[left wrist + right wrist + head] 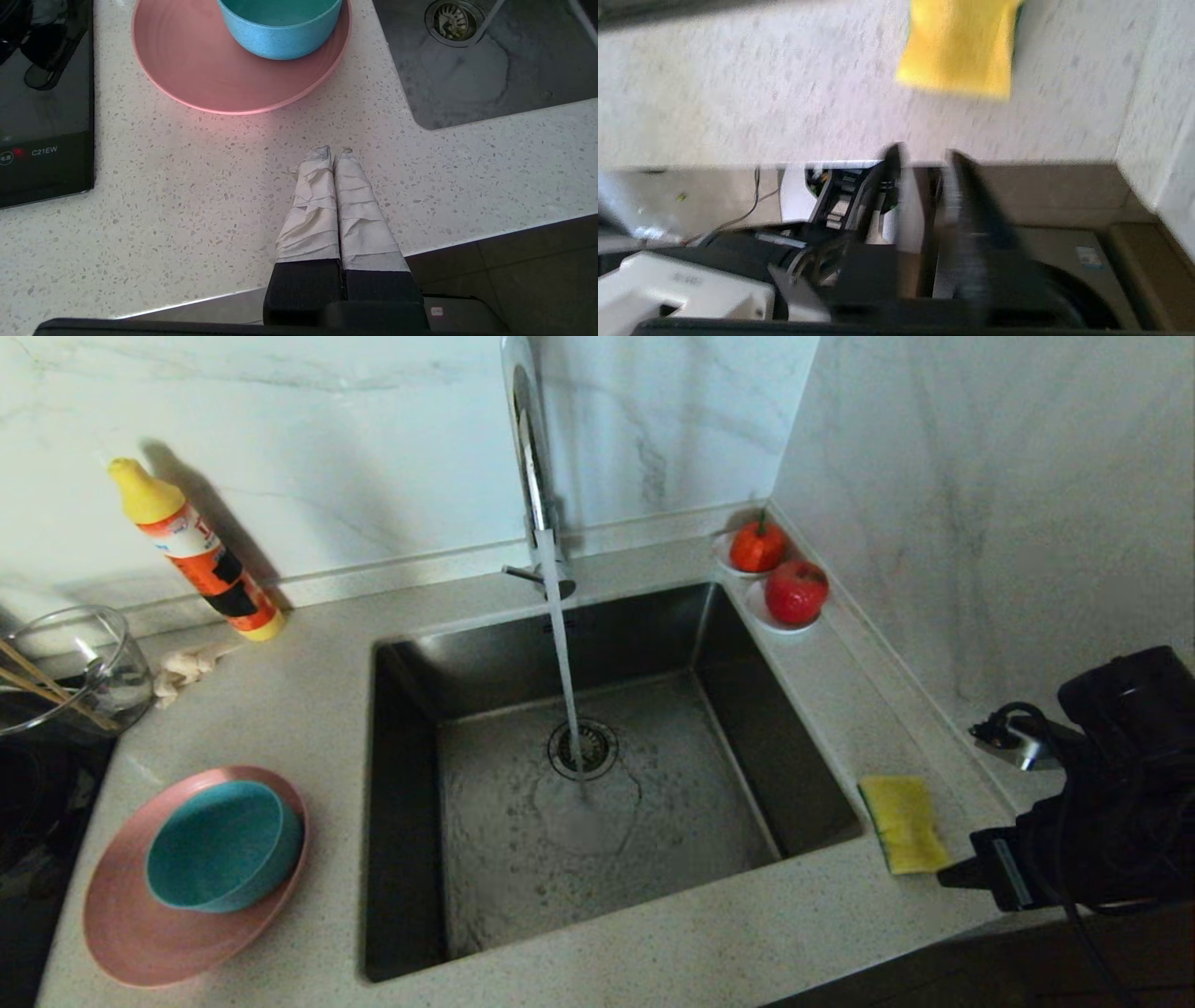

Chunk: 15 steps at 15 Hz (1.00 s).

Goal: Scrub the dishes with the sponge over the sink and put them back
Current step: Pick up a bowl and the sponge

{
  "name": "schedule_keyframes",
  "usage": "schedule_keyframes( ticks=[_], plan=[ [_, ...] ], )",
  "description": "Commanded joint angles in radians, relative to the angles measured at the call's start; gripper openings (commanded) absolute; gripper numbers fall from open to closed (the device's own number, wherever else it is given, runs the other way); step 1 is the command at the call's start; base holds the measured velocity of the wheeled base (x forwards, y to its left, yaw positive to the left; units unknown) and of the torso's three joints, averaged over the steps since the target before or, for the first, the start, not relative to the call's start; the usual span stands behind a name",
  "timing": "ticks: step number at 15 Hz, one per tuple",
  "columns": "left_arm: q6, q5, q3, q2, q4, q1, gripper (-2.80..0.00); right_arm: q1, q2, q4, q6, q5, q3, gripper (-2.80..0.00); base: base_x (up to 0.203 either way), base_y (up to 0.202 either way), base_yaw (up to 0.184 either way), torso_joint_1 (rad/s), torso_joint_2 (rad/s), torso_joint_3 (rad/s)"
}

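Observation:
The yellow sponge [904, 823] [959, 46] lies flat on the counter right of the sink [485, 859]. Water runs from the chrome tap [537, 476] onto the drain strainer [583, 749]. Left of the sink, the teal bowl [224, 845] [280, 32] sits in the pink plate [131, 933] [196, 70]. Thin wooden sticks [37, 686] lean in a glass jug at far left. My right gripper [924, 151] hovers at the counter's front edge just short of the sponge, open and empty. My left gripper [332, 151] is shut over bare counter in front of the plate.
An orange bottle [201, 555] stands by the back wall, with a crumpled rag [182, 672] and the glass jug [84, 663] nearby. Two saucers with red fruit [796, 591] sit at the sink's back right corner. A black cooktop [42, 116] lies left; a marble wall closes the right.

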<state>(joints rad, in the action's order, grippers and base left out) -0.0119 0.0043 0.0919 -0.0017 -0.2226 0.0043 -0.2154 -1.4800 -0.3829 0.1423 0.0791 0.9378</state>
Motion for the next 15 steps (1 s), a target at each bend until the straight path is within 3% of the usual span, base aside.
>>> schedule_keyframes(
  ticks=[1,11,15],
  plan=[
    [0.0,0.0,0.0,0.0,-0.001,0.0,-2.8,-0.011,-0.035,0.002,0.002,-0.006,0.001,0.0,0.0,0.0,0.0,0.0,0.0,0.0],
    [0.0,0.0,0.0,0.0,-0.001,0.0,-2.8,-0.024,-0.099,0.009,-0.003,-0.051,0.01,0.0,0.0,0.0,0.0,0.0,0.0,0.0],
    [0.0,0.0,0.0,0.0,-0.001,0.0,-2.8,-0.069,-0.138,0.009,-0.001,-0.127,0.023,0.0,0.0,0.0,0.0,0.0,0.0,0.0]
  ],
)
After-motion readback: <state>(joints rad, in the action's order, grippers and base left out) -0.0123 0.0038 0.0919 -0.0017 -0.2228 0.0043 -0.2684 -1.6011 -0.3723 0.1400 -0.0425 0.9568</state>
